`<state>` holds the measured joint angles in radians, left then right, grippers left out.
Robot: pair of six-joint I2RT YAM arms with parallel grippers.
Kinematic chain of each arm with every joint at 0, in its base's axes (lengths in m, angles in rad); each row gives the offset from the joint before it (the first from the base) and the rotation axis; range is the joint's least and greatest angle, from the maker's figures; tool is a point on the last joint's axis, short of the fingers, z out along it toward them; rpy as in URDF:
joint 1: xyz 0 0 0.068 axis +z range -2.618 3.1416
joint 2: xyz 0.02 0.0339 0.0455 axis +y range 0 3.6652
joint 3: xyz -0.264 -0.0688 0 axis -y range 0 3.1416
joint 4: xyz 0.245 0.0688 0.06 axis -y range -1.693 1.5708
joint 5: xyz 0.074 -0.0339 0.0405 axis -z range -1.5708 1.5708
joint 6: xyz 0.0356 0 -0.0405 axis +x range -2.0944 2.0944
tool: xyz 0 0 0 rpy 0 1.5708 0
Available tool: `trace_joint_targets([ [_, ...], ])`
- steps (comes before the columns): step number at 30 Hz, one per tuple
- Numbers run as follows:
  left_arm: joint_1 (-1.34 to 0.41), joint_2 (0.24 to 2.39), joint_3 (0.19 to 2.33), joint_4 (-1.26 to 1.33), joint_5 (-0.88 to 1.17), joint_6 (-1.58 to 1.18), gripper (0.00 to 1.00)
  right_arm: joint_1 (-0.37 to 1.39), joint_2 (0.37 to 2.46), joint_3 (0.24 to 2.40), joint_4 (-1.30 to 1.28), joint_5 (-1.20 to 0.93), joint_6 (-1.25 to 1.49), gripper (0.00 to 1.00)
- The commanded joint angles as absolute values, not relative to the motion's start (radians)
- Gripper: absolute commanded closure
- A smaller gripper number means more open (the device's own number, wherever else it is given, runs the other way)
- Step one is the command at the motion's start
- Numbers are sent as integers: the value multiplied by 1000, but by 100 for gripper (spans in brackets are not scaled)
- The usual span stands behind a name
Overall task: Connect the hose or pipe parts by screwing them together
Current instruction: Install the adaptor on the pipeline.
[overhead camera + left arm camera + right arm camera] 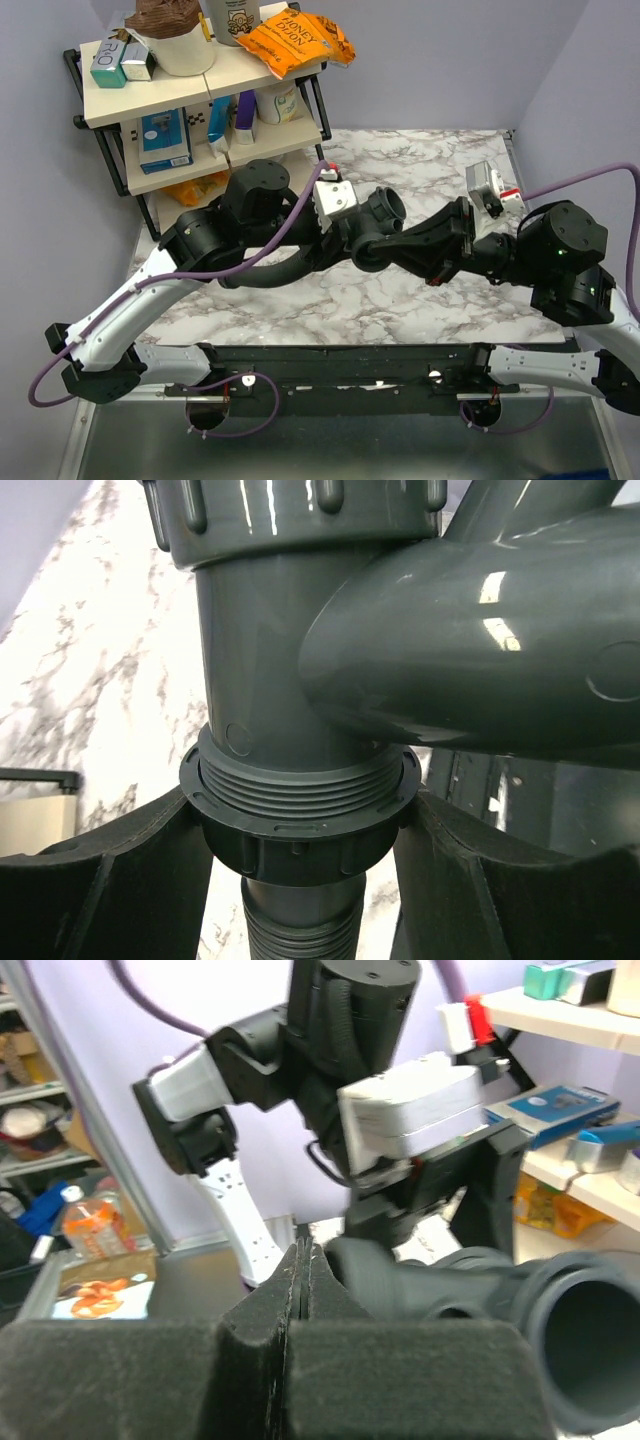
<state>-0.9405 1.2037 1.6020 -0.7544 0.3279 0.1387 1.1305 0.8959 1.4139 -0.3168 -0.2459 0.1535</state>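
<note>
In the left wrist view, the dark grey branched pipe fitting (270,660) points its threaded end down into the black ring nut (300,835). The ribbed black hose (300,930) hangs below the nut. My left gripper (300,815) grips the ring nut, one finger on each side of its flange. From above, the fitting (385,210) is held over the middle of the table, and the hose (270,275) curves off to the left. My right gripper (303,1252) is shut on nothing. It sits just beside the fitting (450,1280), whose wide mouth (590,1355) faces the camera.
A three-level shelf rack (110,100) stands at the back left with boxes, bottles and an orange snack bag (295,40). The marble tabletop (420,160) lies under both arms. Purple cables (590,180) loop from the wrists. The left arm (350,1040) fills the view ahead of the right wrist.
</note>
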Motion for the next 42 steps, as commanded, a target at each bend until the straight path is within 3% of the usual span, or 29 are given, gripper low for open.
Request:
trace_joint_targets([
  [1, -956, 1192, 1664, -790, 497, 169, 100, 1137, 930, 1446, -383, -169, 101, 99],
  [17, -965, 1187, 1681, -871, 681, 199, 100, 1137, 933, 1517, -497, -78, 28, 99],
  [18, -960, 1181, 1668, -871, 699, 186, 100, 1137, 919, 1541, -506, -69, 15, 96],
  [19, -956, 1180, 1652, -871, 715, 177, 100, 1137, 908, 1554, -521, -69, 11, 82],
  [22, -930, 1177, 1609, -850, 774, 127, 100, 1137, 865, 1588, -540, -80, -41, 57],
  [27, -865, 1229, 1598, -839, 903, 45, 100, 1137, 819, 1589, -558, -228, -126, 36],
  [28, -861, 1235, 1601, -839, 917, 38, 100, 1137, 813, 1586, -572, -265, -141, 28],
  [29, -861, 1241, 1615, -841, 926, 43, 100, 1137, 815, 1586, -589, -279, -170, 14],
  [31, -861, 1262, 1637, -845, 928, 35, 100, 1137, 828, 1580, -610, -311, -195, 0],
  [36, -861, 1287, 1670, -857, 916, 54, 100, 1144, 844, 1549, -611, -328, -261, 3],
  [41, -815, 1318, 1690, -862, 942, 37, 100, 1143, 859, 1580, -630, -396, -278, 42],
  [42, -787, 1333, 1693, -851, 949, 20, 100, 1144, 876, 1588, -640, -400, -281, 44],
])
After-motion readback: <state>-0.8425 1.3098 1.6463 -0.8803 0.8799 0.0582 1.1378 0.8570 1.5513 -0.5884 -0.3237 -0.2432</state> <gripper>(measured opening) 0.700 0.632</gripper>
